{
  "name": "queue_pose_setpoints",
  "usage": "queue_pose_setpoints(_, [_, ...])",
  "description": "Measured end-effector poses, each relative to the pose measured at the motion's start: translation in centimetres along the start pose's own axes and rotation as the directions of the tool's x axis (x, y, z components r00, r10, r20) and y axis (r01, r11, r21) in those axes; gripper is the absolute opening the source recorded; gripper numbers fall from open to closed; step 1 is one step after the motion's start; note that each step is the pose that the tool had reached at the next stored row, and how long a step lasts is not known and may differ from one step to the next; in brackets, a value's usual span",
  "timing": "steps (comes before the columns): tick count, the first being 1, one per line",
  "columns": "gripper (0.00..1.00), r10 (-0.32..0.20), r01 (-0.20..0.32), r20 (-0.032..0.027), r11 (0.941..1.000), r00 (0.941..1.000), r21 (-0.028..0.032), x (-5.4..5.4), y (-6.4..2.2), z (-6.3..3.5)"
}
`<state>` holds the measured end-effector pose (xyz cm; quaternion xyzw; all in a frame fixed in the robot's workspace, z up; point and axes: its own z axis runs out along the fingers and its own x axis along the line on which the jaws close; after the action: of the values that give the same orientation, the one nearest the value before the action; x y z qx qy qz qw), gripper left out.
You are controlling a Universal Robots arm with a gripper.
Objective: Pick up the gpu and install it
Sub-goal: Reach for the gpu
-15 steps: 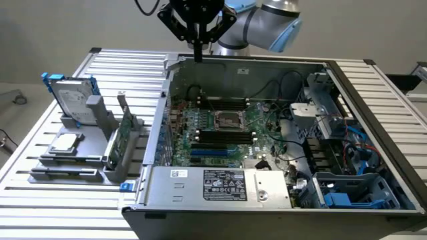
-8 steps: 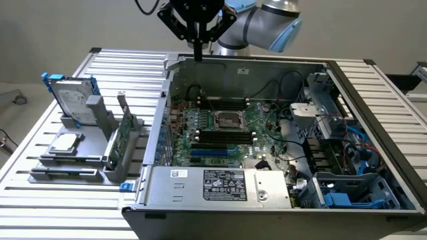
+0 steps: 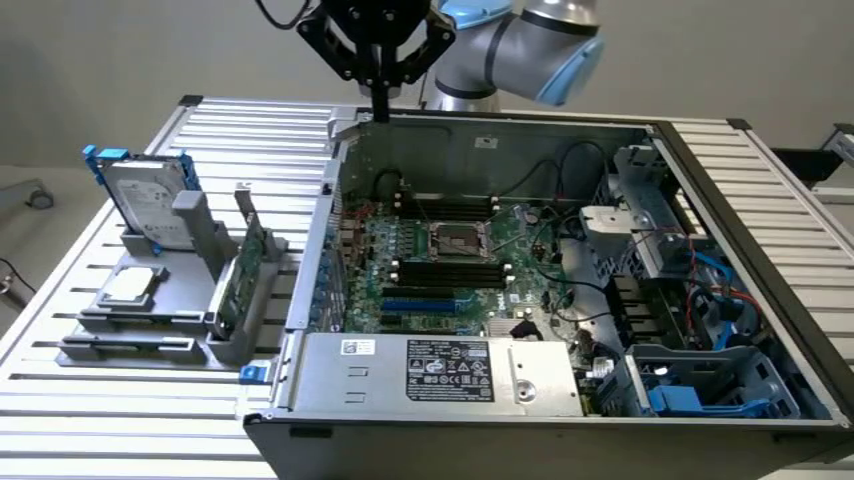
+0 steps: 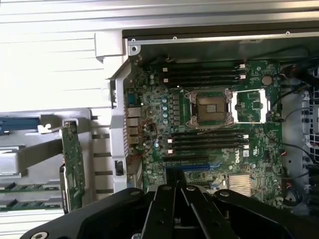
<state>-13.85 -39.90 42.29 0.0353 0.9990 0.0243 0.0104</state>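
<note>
Black jaws hover closed, empty; well beside them the thin green gpu card (image 3: 228,292) stands upright in its grey holder (image 3: 248,345), seemingly for gripping.

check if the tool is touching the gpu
Apart. In the exterior view the shut tool hangs over the computer case's far wall, while the gpu stands in the grey holder at the exterior view's left, open space between them.

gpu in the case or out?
Out: the gpu stands on edge in the gray rack beside the case.
</note>
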Motion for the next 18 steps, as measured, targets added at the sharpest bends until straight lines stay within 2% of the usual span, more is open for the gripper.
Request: queue_pose_setpoints(18, [0.11,0.0,0.0,0.0004,1.0,1.0,0.0071,8.2,-0.8,1.67])
